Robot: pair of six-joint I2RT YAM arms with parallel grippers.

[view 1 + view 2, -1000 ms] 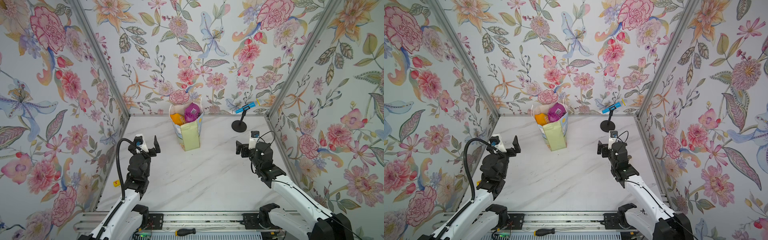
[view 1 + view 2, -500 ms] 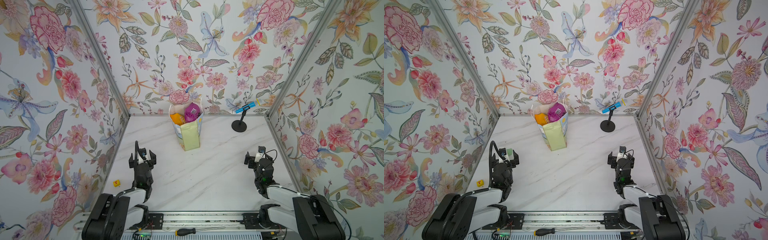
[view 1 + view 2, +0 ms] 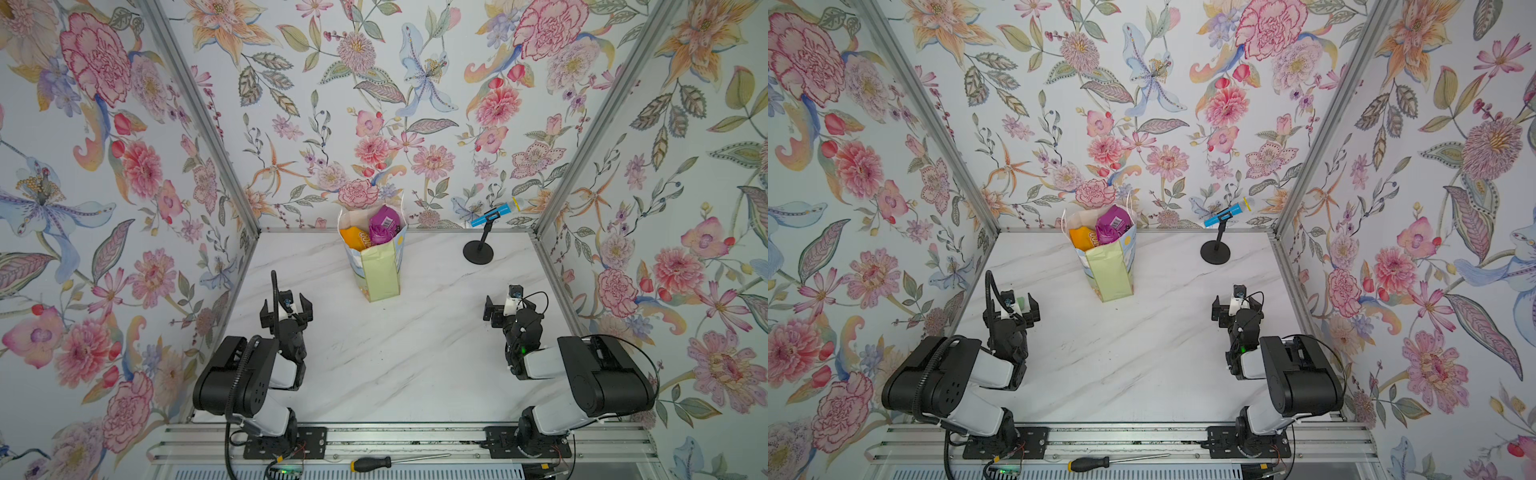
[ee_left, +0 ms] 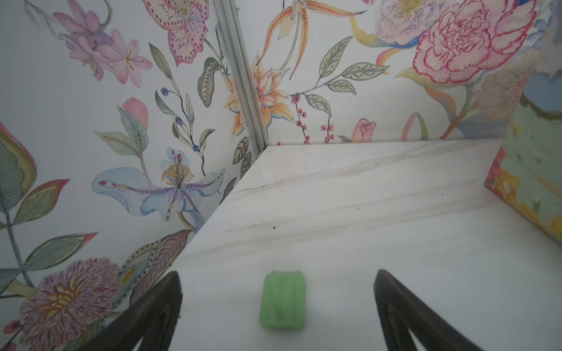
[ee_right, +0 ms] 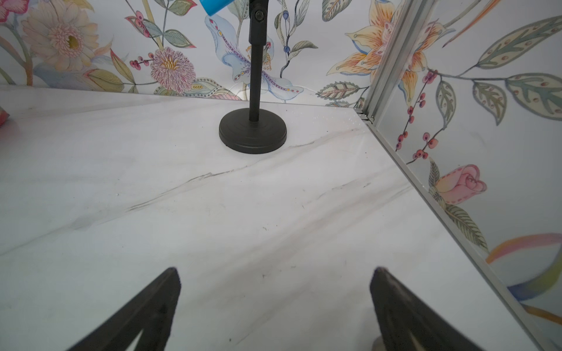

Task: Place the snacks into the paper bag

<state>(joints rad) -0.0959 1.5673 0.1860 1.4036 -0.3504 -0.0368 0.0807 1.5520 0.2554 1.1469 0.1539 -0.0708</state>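
Claw check: left claw [image 3: 286, 308] has its jaws spread wide and grips nothing. It sits low over the worktop [image 3: 395, 357] near the left wall, arm folded back over its base, pointing toward the back wall. In the left wrist view its two black fingers [image 4: 158, 310] stand far apart with marble between them. A small green block [image 4: 282, 301] shows in that gap; can't tell whether it lies on the worktop or belongs to the claw.

Right claw [image 3: 509, 309]: jaws equally wide, empty, low near the right wall, with a small brownish object beside its right finger. In the right wrist view the fingers [image 5: 152, 307] are apart, with the mic stand [image 5: 252, 133] ahead.

Paper bag [image 3: 380, 272] stands upright at the back of the worktop near the back wall, slightly left of centre, mouth open. Two snacks stick out of the top side by side: orange packet [image 3: 353, 240] on the left, purple packet [image 3: 384, 224] on the right. Anything deeper in the bag is hidden. The bag is well ahead of both claws, and its printed face shows at the edge of the left wrist view [image 4: 532, 182].

In both top views the mic stand has a black round base right of the bag, with a blue microphone [image 3: 494, 212] tilted on top. Screwdriver [image 3: 370, 462] lies on the rail frame in front of the arm bases, off the worktop.
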